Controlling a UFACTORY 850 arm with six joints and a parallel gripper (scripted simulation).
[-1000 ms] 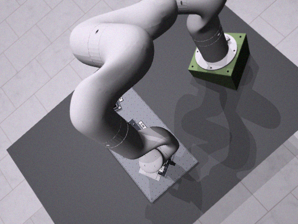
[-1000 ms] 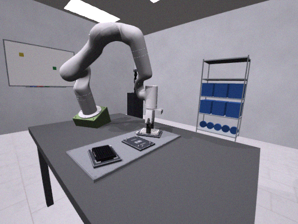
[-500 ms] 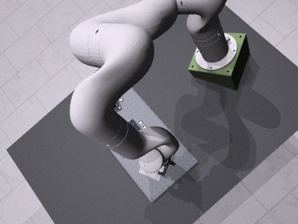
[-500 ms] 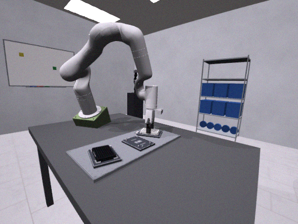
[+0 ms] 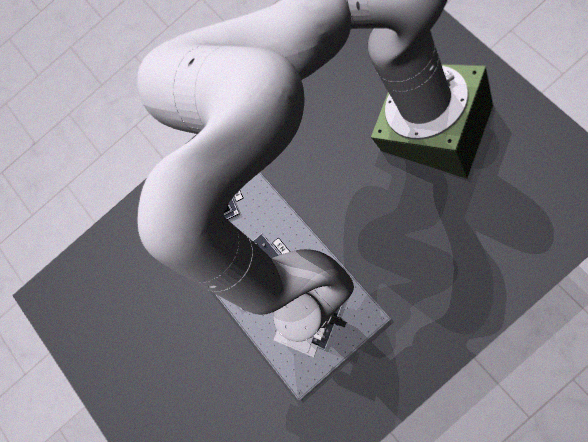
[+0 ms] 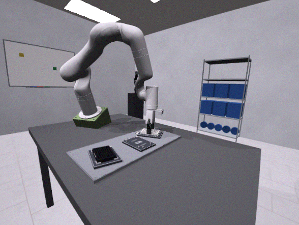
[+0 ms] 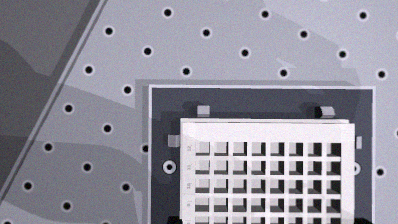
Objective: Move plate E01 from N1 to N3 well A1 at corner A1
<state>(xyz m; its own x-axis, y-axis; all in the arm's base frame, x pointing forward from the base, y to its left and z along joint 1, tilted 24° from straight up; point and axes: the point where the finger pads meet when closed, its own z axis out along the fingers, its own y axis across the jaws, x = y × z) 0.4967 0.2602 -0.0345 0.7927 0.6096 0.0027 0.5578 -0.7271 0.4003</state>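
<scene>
Nearest the counter's front-left corner, the black plate (image 6: pixel 104 153) sits in its nest, presumably E07 meant to remain there, and beyond it the middle nest (image 6: pixel 139 143) lies bare, likely the landing spot. Farthest, toward the back edge, the gripper (image 6: pixel 149 126) stands upright, clamped across the white plate (image 7: pixel 267 170), probably E01, resting in its nest (image 7: pixel 165 107), apparently for a straight lift. No plate label reads; one deck sign (image 5: pixel 281 246) seems to say "N1".

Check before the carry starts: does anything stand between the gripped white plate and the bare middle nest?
Nothing visible does: the gripper is shut on the white plate, and the middle nest lies next to it.
</scene>
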